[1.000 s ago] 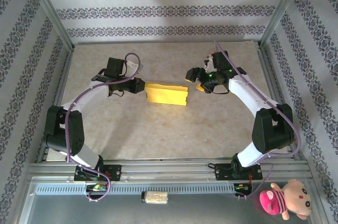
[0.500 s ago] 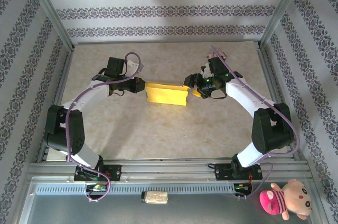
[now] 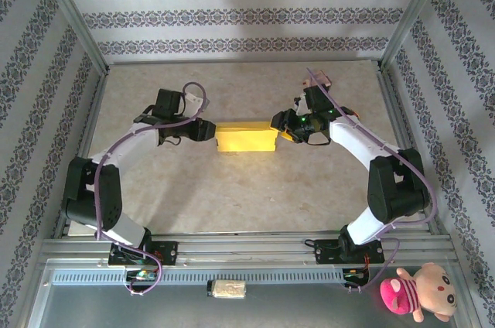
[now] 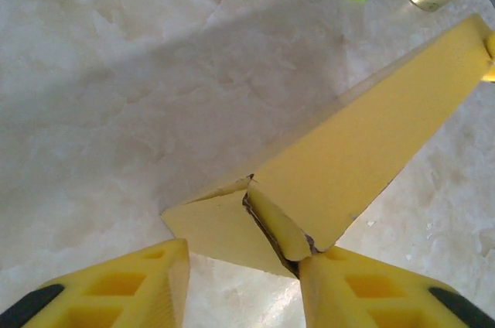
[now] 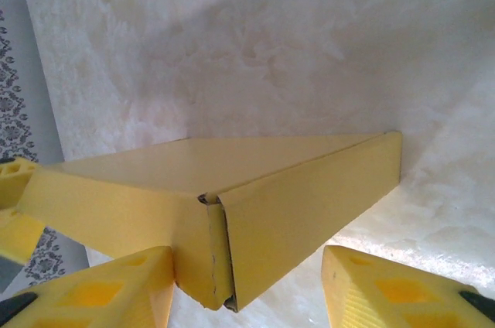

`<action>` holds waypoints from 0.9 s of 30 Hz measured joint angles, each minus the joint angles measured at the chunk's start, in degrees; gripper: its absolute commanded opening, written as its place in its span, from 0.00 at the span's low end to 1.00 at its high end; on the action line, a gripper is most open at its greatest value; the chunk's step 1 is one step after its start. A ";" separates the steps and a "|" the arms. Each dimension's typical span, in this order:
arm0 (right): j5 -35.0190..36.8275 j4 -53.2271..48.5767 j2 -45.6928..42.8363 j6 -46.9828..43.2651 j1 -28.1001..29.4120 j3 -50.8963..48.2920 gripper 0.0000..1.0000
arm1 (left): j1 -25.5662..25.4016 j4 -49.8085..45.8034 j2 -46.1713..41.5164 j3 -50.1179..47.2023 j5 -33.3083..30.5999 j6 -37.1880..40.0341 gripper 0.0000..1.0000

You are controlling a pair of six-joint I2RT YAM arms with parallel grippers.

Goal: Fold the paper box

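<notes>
Released at the left end effector (image 4: pixel 244 266): jaws now parted, gripping nothing. Right end effector (image 5: pixel 247 266) moved in, half-open astride the paper box (image 3: pixel 246 139), lying folded mid-surface (image 3: pixel 232 196). Probably nearly done.

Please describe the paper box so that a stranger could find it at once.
On the pale marble-look table, look between the left arm and the right arm. The paper box lies there, its ends at their jaws. It is a long, bright yellow box with raised sides, far larger than the small pink item farther back.
</notes>
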 measured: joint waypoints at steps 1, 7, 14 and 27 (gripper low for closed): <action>0.13 0.20 0.09 -0.15 0.00 0.00 0.53 | -0.15 0.31 -0.70 -0.76 0.02 0.17 0.49; 1.27 0.87 0.44 -0.37 0.02 0.44 0.53 | -0.70 4.59 -5.75 -6.97 3.04 0.79 0.60; 1.92 1.05 0.94 -0.42 0.37 1.07 0.53 | -0.96 15.37 -12.96 -11.96 5.20 -1.73 0.51; 3.43 0.83 1.14 -1.90 1.62 1.75 0.53 | -0.96 18.40 -16.59 -16.57 -10.08 -44.44 0.59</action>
